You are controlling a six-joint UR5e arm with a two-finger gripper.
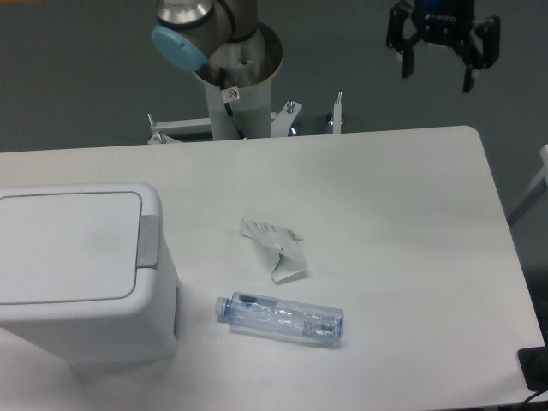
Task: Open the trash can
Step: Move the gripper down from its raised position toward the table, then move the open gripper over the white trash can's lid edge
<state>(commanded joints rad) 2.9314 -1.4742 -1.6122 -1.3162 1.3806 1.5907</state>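
The large white boxy plastic trash can [81, 270] stands at the left side of the white table [402, 223], close to the near edge. Its flat rectangular lid [68, 247] is down, and the small grey push tab [149, 241] sits on the right edge of the lid.

The black two-finger gripper [437, 75] hangs high at the upper right, beyond the far edge of the table and well apart from the trash can. Its fingers are spread and hold nothing.

A clear plastic bottle [281, 318] lies on its side just right of the trash can. Near it, further back, lies a crumpled white wrapper [276, 248], maybe paper; the view is too blurred to tell.
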